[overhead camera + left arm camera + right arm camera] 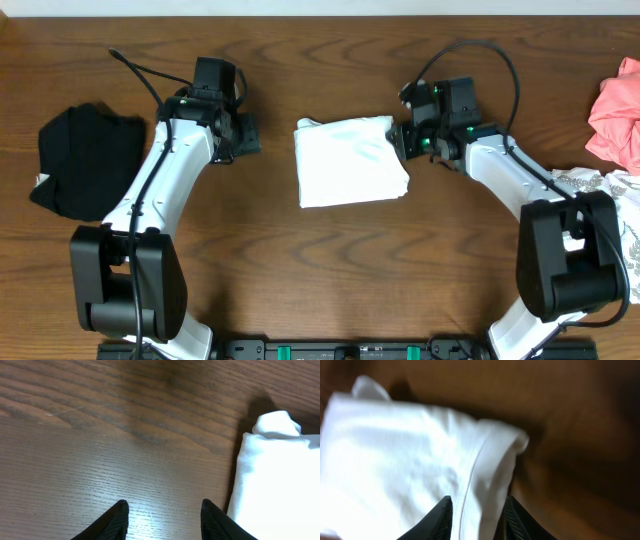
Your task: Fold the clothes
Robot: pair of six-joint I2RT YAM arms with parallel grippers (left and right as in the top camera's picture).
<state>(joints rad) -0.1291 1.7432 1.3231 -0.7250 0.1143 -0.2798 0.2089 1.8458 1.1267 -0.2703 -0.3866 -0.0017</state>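
Currently the white T-shirt (pixel 350 160) lies folded into a rough rectangle at the middle of the tabletop (pixel 300 270), flat, with one small bunched corner at its far left end.

Left claw (pixel 245 135): positioned just beside the shirt's left edge, apart from it. The left wrist view shows the claw (pixel 165 515) released, its two dark fingertips (pixel 120 512) spread with only bare wood grain between them. The shirt (pixel 280 480) sits off to the right of that view, untouched.

Right claw (pixel 400 135): positioned at the shirt's right edge. In the right wrist view, a rolled, hemmed fold of the shirt (pixel 420 460) runs down between the two fingers (pixel 445 517) of the claw (pixel 477 520) and fills the gap. That picture is blurred, so I cannot tell whether the fingers are clenched on the cloth or merely flank it.

Other items: a black garment (pixel 85 160) lies bunched near the left edge of the tabletop, well apart from the shirt. A pink garment (pixel 615 110) lies at the far right edge, with a patterned white garment (pixel 610 190) just below it, beside the right arm's base.
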